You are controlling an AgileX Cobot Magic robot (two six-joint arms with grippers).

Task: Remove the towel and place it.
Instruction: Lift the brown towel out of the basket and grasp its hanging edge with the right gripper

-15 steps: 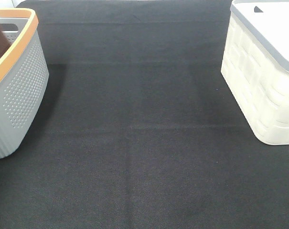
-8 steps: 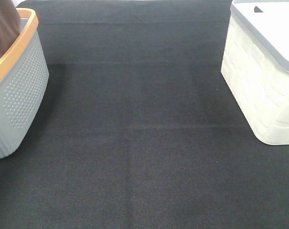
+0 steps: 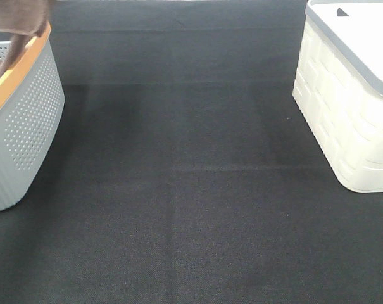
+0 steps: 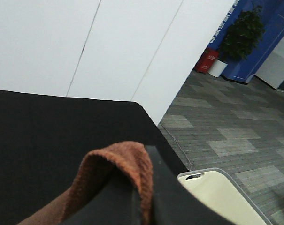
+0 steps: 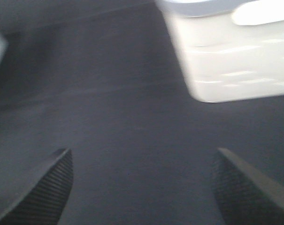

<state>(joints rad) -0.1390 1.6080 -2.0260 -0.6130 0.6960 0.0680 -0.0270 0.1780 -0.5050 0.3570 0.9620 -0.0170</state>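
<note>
The reddish-brown towel (image 3: 19, 18) hangs above the grey basket with the orange rim (image 3: 20, 66) at the far left of the exterior high view, its lower part trailing inside the basket. In the left wrist view the towel (image 4: 123, 164) is pinched between the black fingers (image 4: 165, 197) of my left gripper (image 4: 144, 206), which is shut on it. The left gripper itself is out of frame in the exterior high view. My right gripper (image 5: 142, 183) is open and empty, its fingertips (image 5: 48, 187) wide apart above the black mat.
A cream woven box with a grey rim (image 3: 356, 82) stands at the right; it also shows in the right wrist view (image 5: 231, 51). The black mat (image 3: 191, 190) covers the table between basket and box.
The towel has risen higher out of the basket, up to the top left corner of the exterior high view. More of the basket's inside shows.
</note>
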